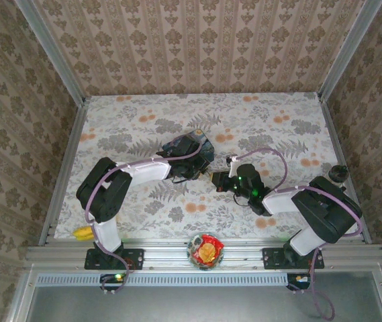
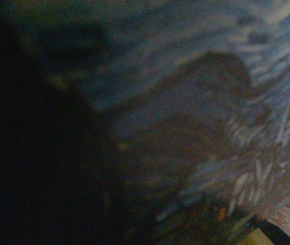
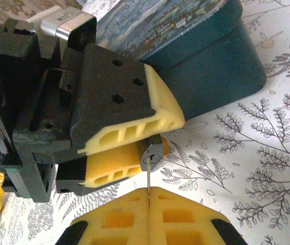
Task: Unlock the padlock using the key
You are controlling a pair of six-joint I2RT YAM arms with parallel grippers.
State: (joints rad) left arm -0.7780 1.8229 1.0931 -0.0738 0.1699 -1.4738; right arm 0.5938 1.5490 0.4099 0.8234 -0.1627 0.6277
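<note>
From above, the table (image 1: 144, 117) was spread with a flowered cloth (image 1: 278, 144). A blue box (image 1: 197, 144) sat near the table's middle, a little toward the far edge. The left arm stretched from the near-left corner, and the left gripper (image 1: 192, 172) sat just beside the box's near side. The right arm stretched in from the near-right corner. The right gripper (image 1: 219, 179) pointed at the left one, their tips almost meeting. The jaws were too small to judge from this height. A yellow thing (image 1: 83, 233) lay at the near-left corner, and a bowl (image 1: 205, 250) of red and yellow bits rested on the rail at the near edge, between the arm bases.

The left wrist view was dark and blurred. The box's painted blue surface pressed close to the lens, and a scrap of cloth showed in the lower right corner.

In the right wrist view, the left gripper's fingers (image 3: 134, 130) were clamped on the padlock (image 3: 153, 151), a small dark piece at their tips, raised off the cloth just in front of the box. The right gripper's jaws were pressed tight on the key (image 3: 148, 178). Its thin shaft stood straight up to the padlock's underside and touched it. I could not tell whether it had entered the keyhole.
</note>
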